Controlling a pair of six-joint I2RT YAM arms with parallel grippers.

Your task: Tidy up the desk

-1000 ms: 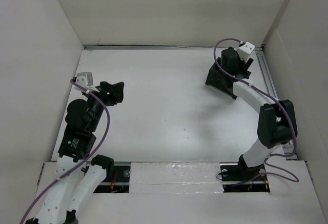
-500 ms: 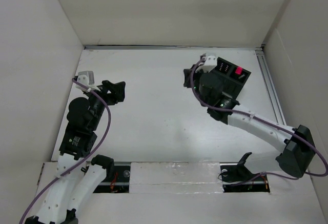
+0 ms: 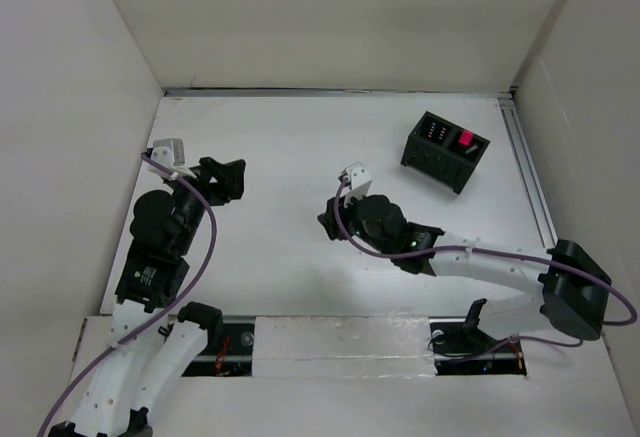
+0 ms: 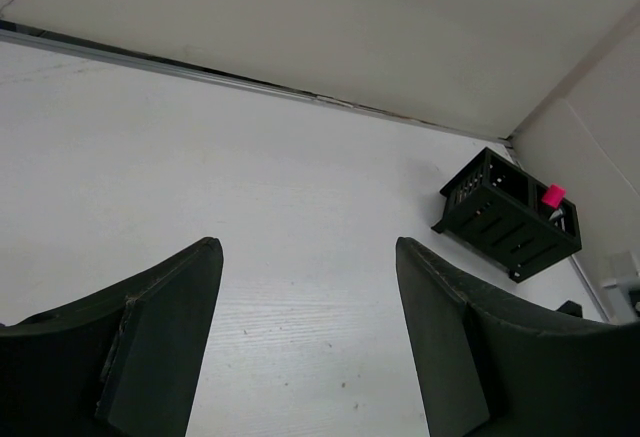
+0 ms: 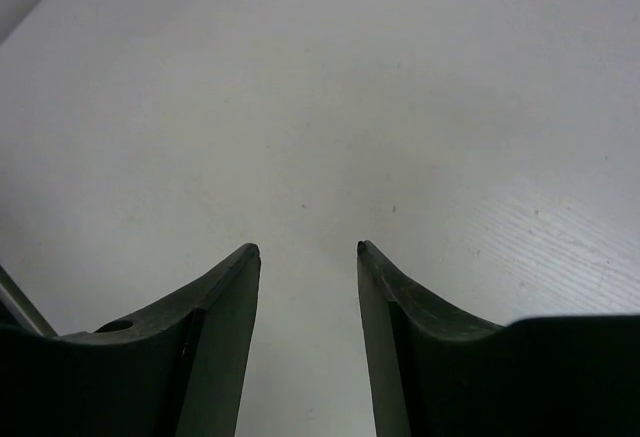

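The desk (image 3: 290,142) is a flat white tabletop between white panel walls. My left gripper (image 3: 231,179) hovers over its left side, open, and the left wrist view shows only bare desk (image 4: 200,137) between the wide-spread fingers of the left gripper (image 4: 307,247). My right gripper (image 3: 327,221) is low over the middle of the desk, pointing left. In the right wrist view the right gripper (image 5: 306,249) has its jaws apart with only white desk (image 5: 400,77) between them.
A small black compartmented box (image 3: 445,150) stands at the back right with a pink piece (image 3: 465,139) in it; the box (image 4: 510,219) also shows in the left wrist view. A metal rail (image 3: 527,167) runs along the right wall.
The right arm swung away from the black box at the back right to the middle of the desk; its jaws closed on the way and reopened. The left arm stayed in place.
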